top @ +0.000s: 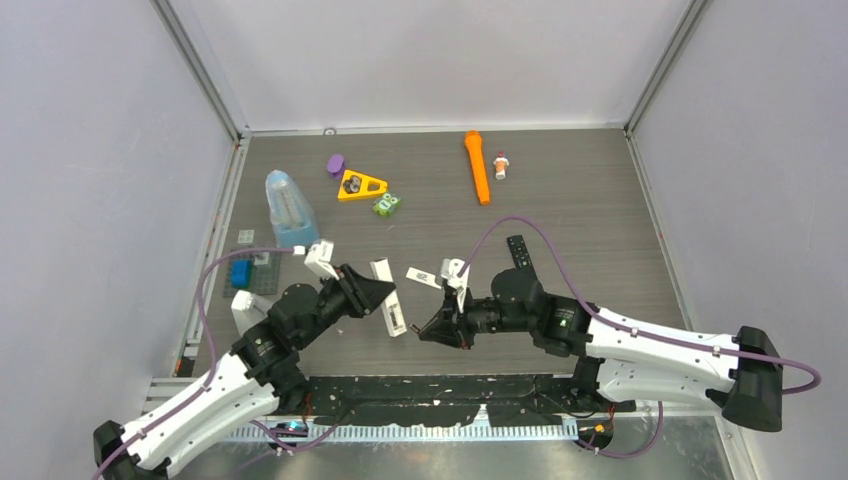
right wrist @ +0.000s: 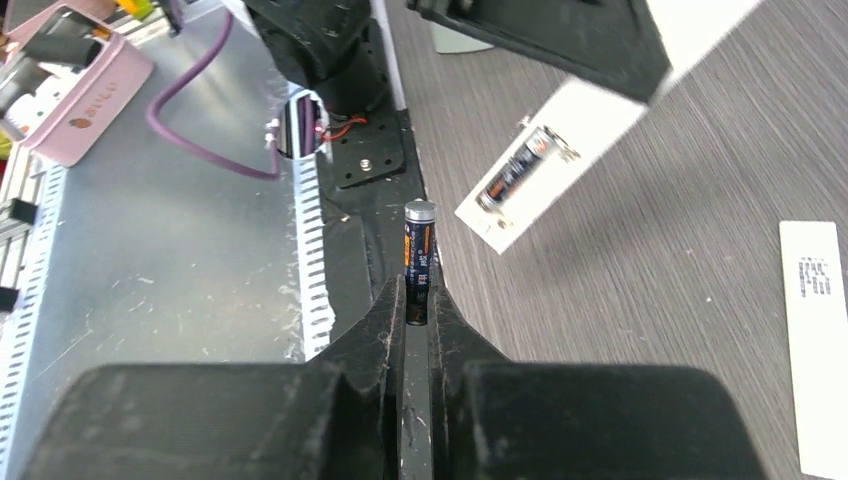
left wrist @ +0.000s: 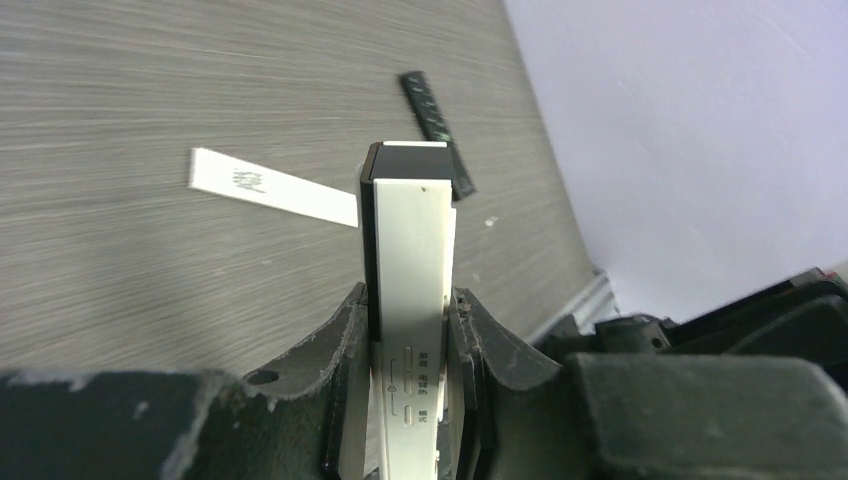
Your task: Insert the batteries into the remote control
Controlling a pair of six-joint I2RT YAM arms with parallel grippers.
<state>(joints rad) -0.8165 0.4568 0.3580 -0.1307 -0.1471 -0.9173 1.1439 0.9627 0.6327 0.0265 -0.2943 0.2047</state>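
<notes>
Table (top: 620,210): we find the work lifted above its near middle, between the two arms.
Left gripper (left wrist: 410,330): clenched on the remote control (left wrist: 412,250), gripped low on its body, with the long end free.
Right gripper (right wrist: 418,300): grasping the held battery (right wrist: 420,240) by one end, most of its length sticking out.
Remote control: off the table, its open bay turned toward the right gripper.
Cover plate (top: 423,277): lying loose on the table, just beyond the grippers.
Seated battery (right wrist: 517,170): already lying in the bay.
Held battery: near the remote control but apart from it, above the table's near edge.
Risk one: in our judgement, an end-only pinch could let the battery pivot when pressed against a contact.
Risk two: pushing on the free end may tilt the remote control in its grip.
Risk three: we cannot tell polarity, and a dropped cell could roll off the near edge.
</notes>
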